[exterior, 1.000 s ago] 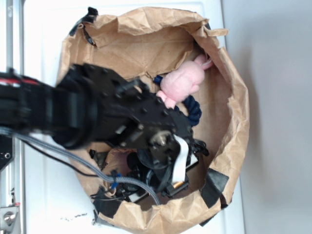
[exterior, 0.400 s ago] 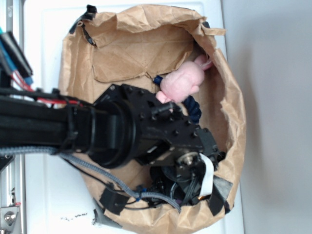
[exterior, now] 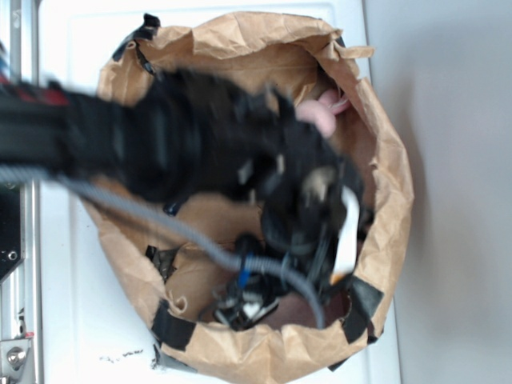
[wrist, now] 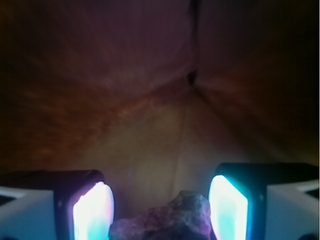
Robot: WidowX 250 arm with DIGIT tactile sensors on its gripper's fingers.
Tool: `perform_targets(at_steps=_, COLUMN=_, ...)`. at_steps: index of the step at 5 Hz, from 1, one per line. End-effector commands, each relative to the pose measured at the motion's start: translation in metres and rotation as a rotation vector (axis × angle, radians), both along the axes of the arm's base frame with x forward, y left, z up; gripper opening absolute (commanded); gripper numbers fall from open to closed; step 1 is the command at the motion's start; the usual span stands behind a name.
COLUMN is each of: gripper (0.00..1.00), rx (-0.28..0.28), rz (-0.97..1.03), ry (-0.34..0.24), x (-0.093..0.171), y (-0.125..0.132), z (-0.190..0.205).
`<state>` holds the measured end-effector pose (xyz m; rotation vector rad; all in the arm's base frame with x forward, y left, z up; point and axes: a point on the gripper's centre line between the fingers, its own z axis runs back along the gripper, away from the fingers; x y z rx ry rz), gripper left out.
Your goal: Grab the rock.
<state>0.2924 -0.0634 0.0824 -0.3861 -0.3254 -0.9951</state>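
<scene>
Two fingers (wrist: pixel 95 210) of the gripper (wrist: pixel 161 212) straddle the rock (wrist: pixel 167 220), closed, pinching it, inside the paper bag (exterior: pixel 384 208). Approach appears finished; the fingers have closed and lifting is under way.

Paper bag (exterior: pixel 392 200) walls close around pincer (wrist: pixel 160 210); rock (wrist: pixel 165 220) between fingers.

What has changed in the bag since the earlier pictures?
The arm has swung up toward the bag's far side and now hides most of the pink plush toy. In the wrist view the rock lies between the fingers; they grip it. The paper bag stayed in place.
</scene>
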Motion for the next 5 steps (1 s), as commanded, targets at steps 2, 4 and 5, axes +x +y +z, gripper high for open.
perform_targets(at_steps=2, gripper=0.0, rx=0.037, rz=0.455, ry=0.066, x=-0.026, y=0.057, z=0.087)
perform_targets(at_steps=4, gripper=0.0, rx=0.218, rz=0.807, ry=0.129, x=-0.041, y=0.056, z=0.107)
perform_targets(at_steps=5, gripper=0.0, rx=0.282, rz=0.889, ry=0.094, x=-0.042, y=0.057, z=0.099)
